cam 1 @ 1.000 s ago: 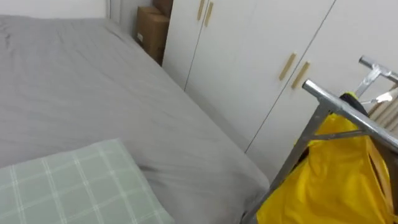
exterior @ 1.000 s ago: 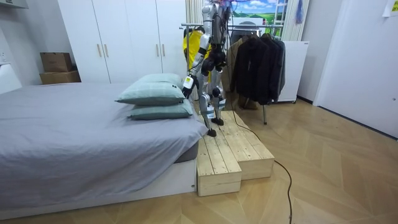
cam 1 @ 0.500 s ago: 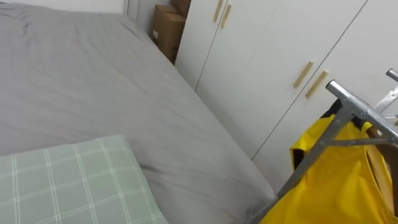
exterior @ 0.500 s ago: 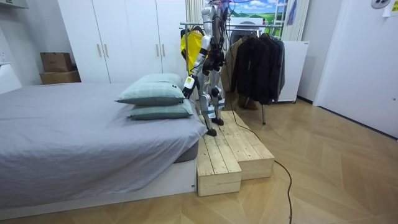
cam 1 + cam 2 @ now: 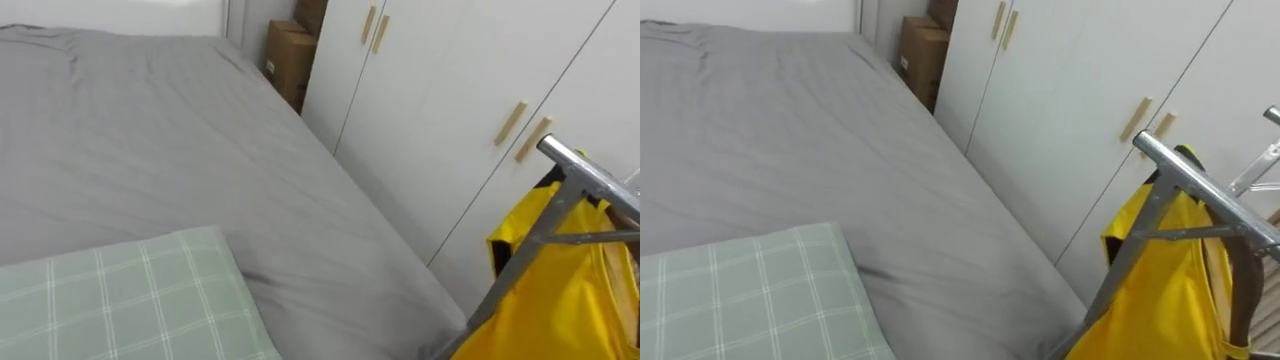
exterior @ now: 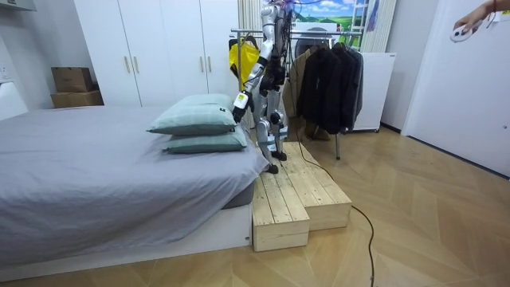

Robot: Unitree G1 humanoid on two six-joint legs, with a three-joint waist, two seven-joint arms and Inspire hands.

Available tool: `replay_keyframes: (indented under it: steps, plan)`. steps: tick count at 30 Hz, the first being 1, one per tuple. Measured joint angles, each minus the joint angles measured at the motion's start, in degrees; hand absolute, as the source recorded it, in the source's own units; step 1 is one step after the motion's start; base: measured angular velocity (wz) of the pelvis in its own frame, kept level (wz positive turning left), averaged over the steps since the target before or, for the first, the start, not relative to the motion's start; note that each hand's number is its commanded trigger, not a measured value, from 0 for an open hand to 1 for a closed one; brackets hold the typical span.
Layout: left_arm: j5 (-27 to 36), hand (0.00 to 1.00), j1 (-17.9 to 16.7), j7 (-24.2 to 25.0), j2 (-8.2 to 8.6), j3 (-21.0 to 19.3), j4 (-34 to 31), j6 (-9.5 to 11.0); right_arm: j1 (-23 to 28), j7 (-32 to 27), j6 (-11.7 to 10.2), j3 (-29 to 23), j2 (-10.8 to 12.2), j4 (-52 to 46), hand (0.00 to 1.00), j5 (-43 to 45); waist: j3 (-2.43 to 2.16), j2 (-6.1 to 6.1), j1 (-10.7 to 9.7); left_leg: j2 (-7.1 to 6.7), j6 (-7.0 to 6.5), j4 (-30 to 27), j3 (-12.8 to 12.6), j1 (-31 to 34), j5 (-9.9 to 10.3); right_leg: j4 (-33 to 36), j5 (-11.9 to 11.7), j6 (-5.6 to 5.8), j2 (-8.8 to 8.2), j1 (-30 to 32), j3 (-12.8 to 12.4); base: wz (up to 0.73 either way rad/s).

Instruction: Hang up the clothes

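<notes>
A yellow garment (image 5: 570, 290) hangs from the metal clothes rack (image 5: 590, 180) at the lower right of the eye views. In the room view the yellow garment (image 6: 241, 56) hangs at the rack's end by the white wardrobe. I stand on a wooden platform (image 6: 303, 191) between the bed and the rack, facing the bed, toward the room view's left. My left hand (image 6: 239, 101) hangs low on the room view's left, over the pillows, too small to read. My right hand (image 6: 278, 75) sits close to my body, dark against the dark clothes.
A grey bed (image 5: 150, 150) with a green checked pillow (image 5: 130, 300) lies in front of me. White wardrobe doors (image 5: 450, 80) and a cardboard box (image 5: 290, 60) stand behind it. Dark jackets (image 6: 331, 80) hang on the rack. A person's hand (image 6: 470, 17) shows at the room view's upper right.
My head camera has swung left: the rack and yellow garment have slid toward the right edge. A person's hand has come in at the room view's upper right.
</notes>
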State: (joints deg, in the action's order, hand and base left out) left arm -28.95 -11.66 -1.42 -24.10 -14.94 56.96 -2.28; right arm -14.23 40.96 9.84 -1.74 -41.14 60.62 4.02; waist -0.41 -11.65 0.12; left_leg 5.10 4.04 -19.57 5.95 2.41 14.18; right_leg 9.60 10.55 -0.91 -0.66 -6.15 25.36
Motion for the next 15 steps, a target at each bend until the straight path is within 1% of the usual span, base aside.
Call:
replay_keyframes:
  steps: [2,3,4,5,7,8,9,10,12,13,14,15]
  plan:
    - [-0.02,0.0,-0.05,0.43,-0.12,-0.02,-2.17,-0.3,0.32,-0.15,-0.68,0.02,0.01,0.62,1.0,-0.13,0.12,0.58,0.37,0.09,0.1,0.04,-0.01,0.17,-0.06,-0.01,0.31,-0.01,-0.18,0.02,0.3,0.13]
    - [-0.1,0.0,-0.05,1.06,-0.29,-0.13,-3.54,-0.32,1.27,-0.15,-1.72,0.03,0.01,0.62,1.0,-0.2,0.19,0.93,0.36,0.12,0.31,0.05,-0.14,0.53,-0.25,-0.02,0.46,-0.14,-0.23,0.04,0.96,0.28]
    - [-0.37,0.0,-0.03,1.58,-0.46,-0.26,-4.63,-0.32,2.36,-0.11,-2.83,-0.22,0.01,0.6,1.0,-0.65,0.13,1.04,0.18,0.17,0.26,0.19,-1.24,0.86,-0.66,-0.02,0.58,-0.18,-0.4,0.05,1.66,0.32]
    - [-0.46,0.0,-0.04,1.92,-0.5,-0.57,-4.94,-0.32,2.69,-0.01,-3.16,-0.45,0.01,0.6,1.0,-1.4,0.08,1.05,0.11,0.22,0.27,0.32,-1.9,0.9,-0.88,-0.02,0.63,-0.22,-0.48,0.02,1.75,0.31]
    - [-0.7,0.0,-0.01,2.33,-0.82,-0.66,-6.08,-0.33,4.53,-0.32,-4.47,-2.39,-0.01,0.67,1.0,-3.68,0.1,1.1,0.04,0.61,0.14,0.27,-5.43,1.1,-1.36,-0.07,0.87,-0.38,-0.75,-0.48,2.68,0.32]
    - [-0.88,0.0,-0.04,2.39,-0.93,-0.65,-6.34,-0.33,4.96,-0.48,-4.78,-2.52,-0.01,0.84,1.0,-4.18,0.21,1.25,0.04,0.82,0.13,0.15,-6.24,1.09,-1.37,-0.07,0.94,-0.46,-0.75,-0.7,2.81,0.3]
    - [-1.25,0.0,-0.02,2.49,-1.25,-0.63,-6.42,-0.32,5.54,-0.47,-4.99,-2.52,0.01,1.22,1.0,-4.93,0.16,1.27,0.25,1.19,0.14,-0.18,-7.84,1.08,-1.37,-0.06,1.07,-0.58,-0.74,-1.04,2.82,0.23]
    - [-1.74,0.0,-0.04,2.57,-1.55,-0.61,-6.53,-0.29,6.07,-0.52,-5.09,-2.51,0.0,1.4,1.0,-5.46,0.15,1.28,0.32,1.31,0.14,-0.34,-8.52,1.0,-1.38,-0.08,1.11,-0.63,-0.72,-1.38,2.83,0.2]
    - [-2.61,0.0,-0.02,2.78,-1.79,-0.49,-6.77,-0.23,7.08,-0.62,-5.6,-2.44,0.05,1.36,1.0,-6.42,0.27,1.5,0.64,1.38,0.14,-1.11,-8.57,0.9,-1.37,-0.1,1.13,-0.67,-0.63,-1.75,2.8,0.11]
    - [-3.05,0.0,-0.07,2.9,-1.79,-0.22,-7.63,-0.24,8.0,-0.6,-6.31,-2.44,0.09,1.31,1.0,-7.14,0.4,1.72,1.0,1.39,0.15,-1.68,-8.53,0.99,-1.35,-0.12,1.13,-0.67,-0.6,-1.95,2.68,0.07]
    - [-3.05,0.0,-0.06,2.9,-1.84,0.0,-8.15,-0.24,8.54,-0.61,-6.69,-2.44,0.09,1.11,1.0,-7.63,0.43,1.86,1.14,1.39,0.15,-1.94,-8.49,1.11,-1.33,-0.18,1.13,-0.67,-0.54,-2.01,2.52,0.09]
    - [-3.01,0.0,-0.02,2.9,-2.05,0.51,-8.95,-0.23,9.02,-0.59,-7.28,-2.43,0.14,1.02,1.0,-8.36,0.46,2.17,1.43,1.4,0.14,-2.3,-8.45,1.48,-1.21,-0.61,1.14,-0.66,-0.26,-2.02,1.51,0.12]
